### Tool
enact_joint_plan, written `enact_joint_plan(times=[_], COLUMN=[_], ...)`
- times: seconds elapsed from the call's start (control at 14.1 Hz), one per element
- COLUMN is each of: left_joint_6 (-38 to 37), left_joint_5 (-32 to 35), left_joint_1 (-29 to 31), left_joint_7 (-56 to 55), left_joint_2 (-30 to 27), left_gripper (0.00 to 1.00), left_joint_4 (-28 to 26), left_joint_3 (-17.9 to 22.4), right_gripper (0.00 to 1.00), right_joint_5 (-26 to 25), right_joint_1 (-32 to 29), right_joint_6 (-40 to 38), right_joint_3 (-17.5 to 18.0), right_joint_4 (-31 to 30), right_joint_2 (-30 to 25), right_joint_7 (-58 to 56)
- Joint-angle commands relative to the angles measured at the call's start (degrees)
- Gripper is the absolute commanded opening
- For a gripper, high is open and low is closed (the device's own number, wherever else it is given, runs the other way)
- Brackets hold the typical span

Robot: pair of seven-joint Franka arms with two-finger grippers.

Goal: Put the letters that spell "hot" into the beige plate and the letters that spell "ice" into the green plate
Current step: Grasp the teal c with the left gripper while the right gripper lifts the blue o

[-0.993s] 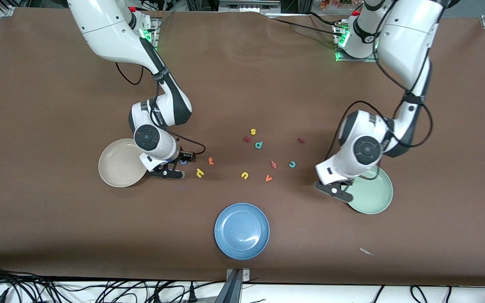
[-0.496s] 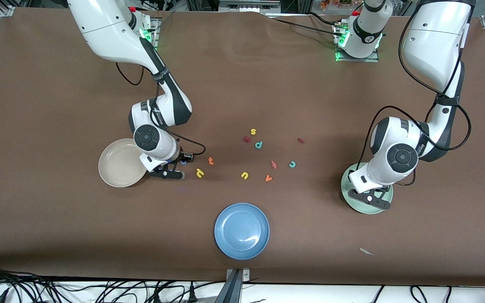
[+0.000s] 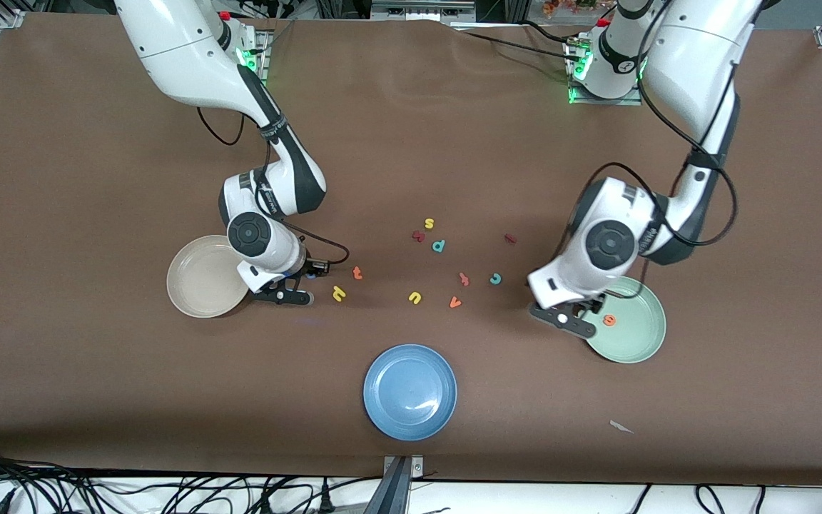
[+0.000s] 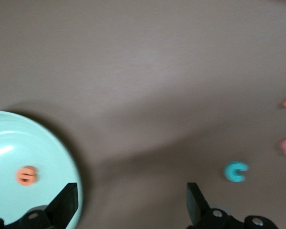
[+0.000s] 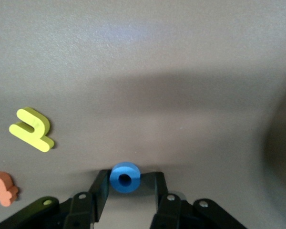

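One of the six letters is delivered, as far as the views show: the orange e [image 3: 609, 320] lies inside the green plate [image 3: 643, 335]. The left gripper [image 4: 128, 210] is over the table just beside that plate's rim, on the side toward the loose letters; its jaws stand wide apart and empty. From it outward, the e is close by in the plate, and the teal c [image 4: 236, 171] rests on bare table a short way off toward the right arm's end. The dark red i [image 3: 510, 238] lies past the c, nearer the robot bases.

The right gripper [image 5: 125, 191] is low at the table just beside the beige plate [image 3: 193, 294], which holds nothing visible. Its fingers [image 5: 101, 188] stand narrow, one on each side of the blue o [image 5: 125, 177], touching or nearly touching it; the o appears to sit on the table. The yellow h [image 5: 32, 129] and orange t [image 5: 4, 188] lie near this gripper, on the side away from the plate.

Judged remaining: the o, h and t to the beige plate; the c and i to the green plate.
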Motion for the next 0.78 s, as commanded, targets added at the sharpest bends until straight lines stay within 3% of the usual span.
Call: enact_joint_plan(times=[0.0, 0.35, 0.57, 0.71], left_joint_6=[-0.3, 1.6, 4.9, 6.8], left_joint_5=[-1.4, -1.4, -1.1, -0.9], left_joint_1=[-0.4, -3.6, -5.4, -5.4], left_joint_7=[-5.8, -5.9, -6.2, -6.1], left_joint_2=[0.2, 3.7, 5.9, 6.9], left_gripper=[0.99, 0.73, 0.71, 0.64], left_joint_4=[-0.1, -0.4, -1.0, -1.0], left_joint_3=[-2.9, -3.0, -2.9, -2.9], right_gripper=[0.43, 0.32, 0.25, 0.24], right_joint_5=[1.1, 1.2, 1.1, 1.1], right_joint_1=[0.4, 0.6, 0.7, 0.7], right_joint_6=[0.4, 0.5, 0.6, 0.9], right_joint_3=[0.0, 0.0, 0.0, 0.0], right_joint_4=[1.9, 1.9, 1.9, 1.9], right_joint_2=[1.6, 1.7, 1.7, 1.8], right_joint_7=[0.6, 0.6, 0.6, 0.6])
